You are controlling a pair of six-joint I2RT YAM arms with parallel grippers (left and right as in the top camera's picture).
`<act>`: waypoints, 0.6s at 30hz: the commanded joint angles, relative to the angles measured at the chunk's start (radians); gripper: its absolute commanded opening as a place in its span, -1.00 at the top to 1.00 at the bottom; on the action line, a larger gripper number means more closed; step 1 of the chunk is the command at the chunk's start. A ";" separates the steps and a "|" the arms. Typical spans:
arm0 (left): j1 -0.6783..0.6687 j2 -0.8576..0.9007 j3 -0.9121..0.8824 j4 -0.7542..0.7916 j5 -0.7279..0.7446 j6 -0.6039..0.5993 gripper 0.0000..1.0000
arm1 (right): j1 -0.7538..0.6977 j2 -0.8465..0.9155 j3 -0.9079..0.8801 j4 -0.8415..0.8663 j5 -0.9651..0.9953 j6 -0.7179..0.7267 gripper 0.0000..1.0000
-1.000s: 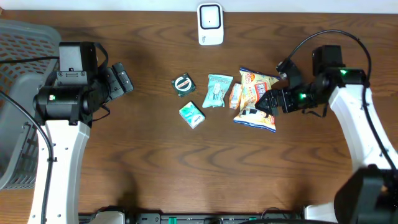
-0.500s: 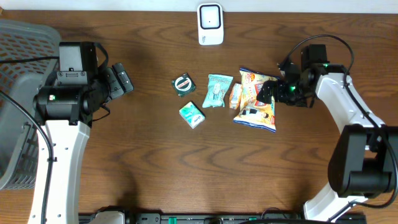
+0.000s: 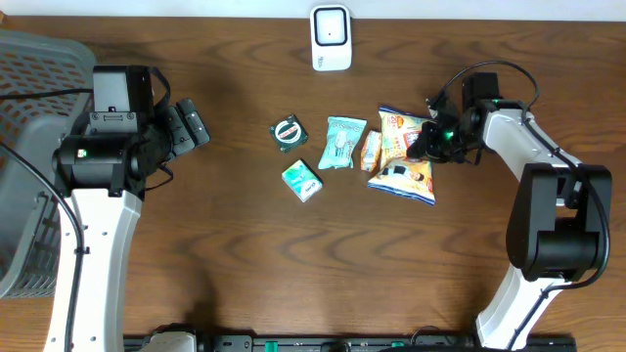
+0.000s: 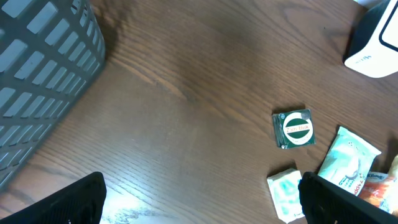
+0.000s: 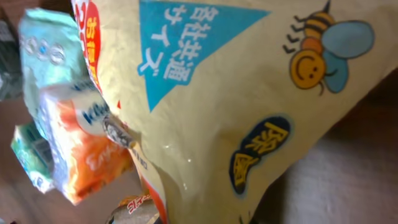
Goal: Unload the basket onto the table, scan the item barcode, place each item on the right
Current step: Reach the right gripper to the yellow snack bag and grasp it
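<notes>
Right wrist: yellow snack bag (image 5: 249,112), edges beyond frame.

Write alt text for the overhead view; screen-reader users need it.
The right gripper is shut on the right edge of a yellow snack bag amid small packets on a wooden table. The left gripper hangs open near a grey basket; a white scanner stands at the far edge.
</notes>
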 commanded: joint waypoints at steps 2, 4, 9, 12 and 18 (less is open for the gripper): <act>0.005 -0.001 0.000 0.000 -0.016 0.006 -0.96 | 0.011 -0.089 0.080 -0.112 0.241 0.011 0.98; 0.005 -0.001 0.000 0.000 -0.016 0.006 -0.96 | 0.026 -0.134 0.127 -0.172 0.374 0.022 0.98; 0.005 -0.001 0.000 0.000 -0.016 0.006 -0.96 | 0.144 -0.244 0.181 -0.253 0.780 0.104 0.98; 0.005 -0.001 0.000 0.000 -0.016 0.006 -0.95 | 0.230 -0.254 0.181 -0.262 0.961 0.150 0.98; 0.005 -0.001 0.000 0.000 -0.016 0.006 -0.96 | 0.393 -0.231 0.179 -0.317 1.362 0.213 0.98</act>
